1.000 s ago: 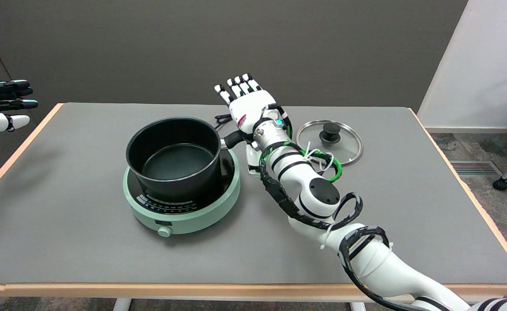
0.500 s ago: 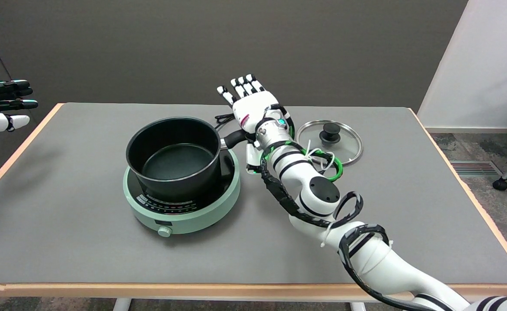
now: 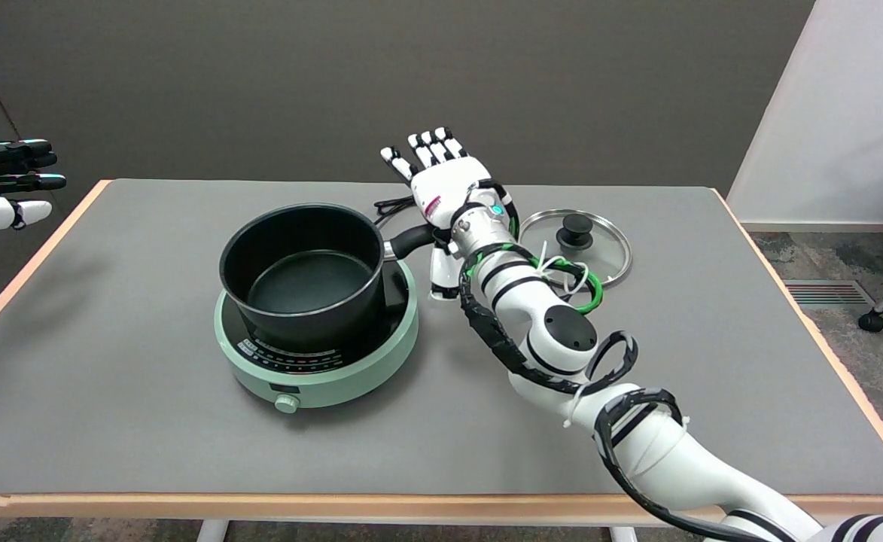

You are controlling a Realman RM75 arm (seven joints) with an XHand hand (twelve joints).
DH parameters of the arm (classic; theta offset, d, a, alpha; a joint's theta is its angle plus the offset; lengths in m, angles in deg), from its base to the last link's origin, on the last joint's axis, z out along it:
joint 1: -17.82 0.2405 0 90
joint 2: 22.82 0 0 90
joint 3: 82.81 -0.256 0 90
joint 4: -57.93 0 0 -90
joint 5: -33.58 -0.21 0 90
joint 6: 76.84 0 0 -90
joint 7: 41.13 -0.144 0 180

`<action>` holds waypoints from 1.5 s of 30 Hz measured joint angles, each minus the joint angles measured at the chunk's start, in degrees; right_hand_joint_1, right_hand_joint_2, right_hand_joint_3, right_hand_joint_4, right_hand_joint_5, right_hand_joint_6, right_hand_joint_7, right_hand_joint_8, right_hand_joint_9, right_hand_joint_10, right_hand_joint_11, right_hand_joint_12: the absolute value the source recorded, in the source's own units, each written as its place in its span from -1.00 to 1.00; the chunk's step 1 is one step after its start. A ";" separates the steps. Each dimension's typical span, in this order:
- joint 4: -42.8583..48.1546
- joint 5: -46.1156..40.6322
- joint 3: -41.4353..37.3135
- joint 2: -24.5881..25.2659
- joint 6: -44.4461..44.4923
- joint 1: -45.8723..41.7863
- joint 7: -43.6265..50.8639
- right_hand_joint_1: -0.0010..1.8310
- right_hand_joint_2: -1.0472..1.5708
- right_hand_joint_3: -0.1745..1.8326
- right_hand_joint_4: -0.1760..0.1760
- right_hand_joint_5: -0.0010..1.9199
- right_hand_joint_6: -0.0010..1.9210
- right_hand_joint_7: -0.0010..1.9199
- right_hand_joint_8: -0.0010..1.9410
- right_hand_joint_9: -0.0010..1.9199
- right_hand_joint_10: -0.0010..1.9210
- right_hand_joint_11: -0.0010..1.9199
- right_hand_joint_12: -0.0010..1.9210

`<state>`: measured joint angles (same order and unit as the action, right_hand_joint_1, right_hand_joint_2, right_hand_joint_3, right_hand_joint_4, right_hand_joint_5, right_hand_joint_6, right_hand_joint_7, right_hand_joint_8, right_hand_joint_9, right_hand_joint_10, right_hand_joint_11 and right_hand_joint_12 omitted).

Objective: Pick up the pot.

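- Pot [image 3: 302, 275]: we record one black pot, lid off and nothing inside it, standing upright on the cooker left of the table's centre. Its black handle [image 3: 409, 241] sticks out to the right, past the cooker's rim.
- Cooker [image 3: 319, 354]: we note a round, pale green hot plate under the pot, with a row of small markings and a knob [image 3: 287, 403] on its near side. A black cord [image 3: 390, 206] lies on the table behind it.
- Right hand [image 3: 441, 184]: we list it as empty, fingers [image 3: 430, 147] straight and slightly spread, pointing away toward the far wall. It hangs above the outer end of the pot's handle; we cannot tell whether the wrist or palm touches the handle, since the hand hides that spot.
- Right arm [image 3: 554, 339]: white, with black cabling and a green loop, reaching in from the lower right across the table.
- Lid [image 3: 595, 252]: we count one glass lid with a metal rim and a black knob [image 3: 574, 229], lying flat on the table just right of the wrist, partly covered by the arm.
- Right thumb [image 3: 443, 275]: the small white piece under the wrist, just right of the cooker; we see it hanging down from the hand.
- Table [image 3: 147, 421]: grey top with a light wooden edge.
- Left hand [image 3: 4, 184]: held in the air at the upper left, well apart from the pot.
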<state>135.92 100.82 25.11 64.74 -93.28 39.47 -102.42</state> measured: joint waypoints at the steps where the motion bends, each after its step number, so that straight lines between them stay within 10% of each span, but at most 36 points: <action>1: 0.03 -0.01 -0.01 -0.06 0.01 0.00 -0.19 0.26 -0.64 0.03 1.00 -0.99 -0.99 -0.99 -0.99 -0.99 -0.99 -0.99 -0.99; 17: -0.04 -0.08 -0.14 -1.02 1.42 0.37 -3.21 0.25 -0.70 0.61 1.00 -0.91 -0.91 -0.91 -0.91 -0.91 -0.91 -0.91 -0.91; 25: -0.24 -0.10 -0.21 -1.24 2.16 0.59 -3.95 0.25 -0.75 0.85 1.00 -0.49 -0.49 -0.49 -0.49 -0.49 -0.49 -0.49 -0.49; 45: -0.60 -0.16 -0.19 -1.46 3.17 0.68 -4.54 0.34 -0.71 0.64 1.00 -0.27 -0.27 -0.27 -0.28 -0.27 -0.27 -0.27 -0.27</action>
<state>135.32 100.66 24.92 63.27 -90.11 40.14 -106.97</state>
